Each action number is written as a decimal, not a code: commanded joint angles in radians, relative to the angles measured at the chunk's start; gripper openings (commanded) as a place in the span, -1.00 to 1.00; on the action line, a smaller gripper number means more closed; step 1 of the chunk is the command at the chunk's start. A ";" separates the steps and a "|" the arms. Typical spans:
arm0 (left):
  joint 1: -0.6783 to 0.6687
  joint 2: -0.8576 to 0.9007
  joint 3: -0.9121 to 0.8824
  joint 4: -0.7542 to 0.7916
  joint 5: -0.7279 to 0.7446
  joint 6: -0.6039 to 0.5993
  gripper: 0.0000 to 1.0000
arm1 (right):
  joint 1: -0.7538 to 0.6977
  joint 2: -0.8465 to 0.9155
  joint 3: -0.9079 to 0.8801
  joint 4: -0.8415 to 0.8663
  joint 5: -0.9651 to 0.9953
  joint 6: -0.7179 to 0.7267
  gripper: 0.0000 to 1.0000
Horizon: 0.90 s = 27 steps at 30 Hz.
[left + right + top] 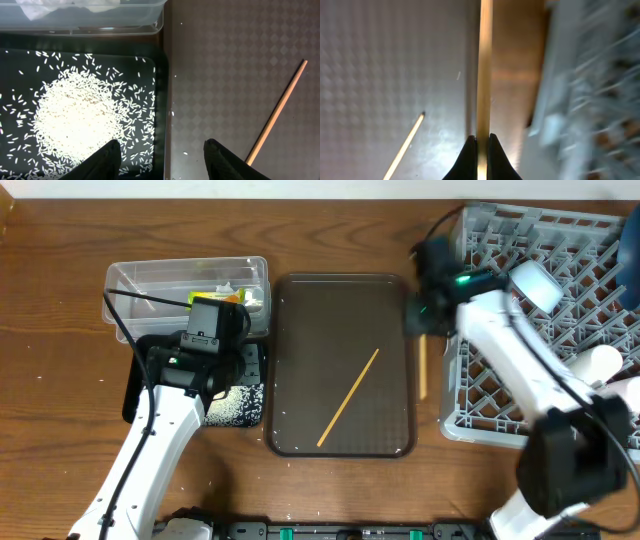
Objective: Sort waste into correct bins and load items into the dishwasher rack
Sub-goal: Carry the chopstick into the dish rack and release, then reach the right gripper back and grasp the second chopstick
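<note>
**Waste binned, chopsticks half handled**

Overhead: the clear plastic rectangular tub (150, 280) holds the yellow-green snack wrapper (220, 292). The shallow black rectangular tub (140, 385) holds the loose white rice grains (238, 405). Left arm (150, 435) hangs over the black tub. The flat dark brown serving tray (300, 330) carries one wooden chopstick (348, 398) lying diagonally. The second wooden chopstick (422, 370) is in the gap between the tray and the large grey lattice dishwasher rack (500, 395), with the right gripper (421, 320) at its upper end. A pale round item (541, 283) sits in the rack, partly behind the arm; I can't tell which dish it is. No plate in sight.

Left wrist: left gripper (162, 160) is part open and empty, over the black tub's edge next to the tray. The rice is a heap with scatter around it. A crumpled white tissue (50, 7) is in the clear tub, clearer here than from above. A few stray grains lie on the tray.

Right wrist: the only view showing the grip. The fingers are clenched on the second chopstick, which runs straight up the frame over the tray edge. The rack is blurred on the right.

Judgement: waste looks sorted. Left to do: both chopsticks into the rack, maybe the stray grains.
</note>
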<state>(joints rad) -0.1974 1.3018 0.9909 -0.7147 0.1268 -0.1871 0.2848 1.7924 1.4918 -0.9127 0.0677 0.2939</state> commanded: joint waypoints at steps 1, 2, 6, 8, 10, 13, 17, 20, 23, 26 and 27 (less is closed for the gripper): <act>0.002 0.002 0.014 -0.003 -0.015 -0.010 0.13 | -0.082 -0.027 0.022 -0.007 0.014 -0.166 -0.98; 0.002 0.002 0.014 -0.003 -0.015 -0.011 0.13 | -0.111 -0.022 0.015 -0.008 0.015 -0.188 -0.98; 0.002 0.002 0.014 -0.003 -0.015 -0.010 0.12 | -0.196 -0.016 -0.027 -0.005 0.002 -0.202 -0.98; 0.002 0.002 0.014 -0.003 -0.015 -0.011 0.13 | -0.218 -0.013 -0.045 0.000 -0.020 -0.202 -0.98; 0.002 0.002 0.014 -0.003 -0.015 -0.010 0.13 | -0.232 -0.007 -0.070 0.014 -0.040 -0.202 -0.98; 0.002 0.002 0.014 -0.003 -0.015 -0.011 0.12 | -0.231 -0.006 -0.124 0.064 -0.050 -0.208 -0.98; 0.002 0.002 0.014 -0.003 -0.015 -0.011 0.12 | -0.231 -0.006 -0.138 0.098 -0.050 -0.213 -0.83; 0.002 0.002 0.014 -0.003 -0.015 -0.011 0.12 | -0.231 -0.013 -0.114 0.095 -0.050 -0.213 -0.21; 0.002 0.002 0.014 -0.003 -0.015 -0.011 0.12 | -0.231 -0.032 -0.051 0.061 -0.050 -0.193 -0.15; 0.002 0.002 0.014 -0.003 -0.015 -0.011 0.13 | -0.227 -0.067 0.013 0.043 -0.114 -0.174 -0.18; 0.002 0.002 0.014 -0.003 -0.015 -0.011 0.12 | -0.221 -0.079 0.024 0.048 -0.153 -0.174 -0.20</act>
<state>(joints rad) -0.1974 1.3018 0.9909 -0.7147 0.1265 -0.1871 0.0528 1.7718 1.4521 -0.8692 -0.0002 0.1013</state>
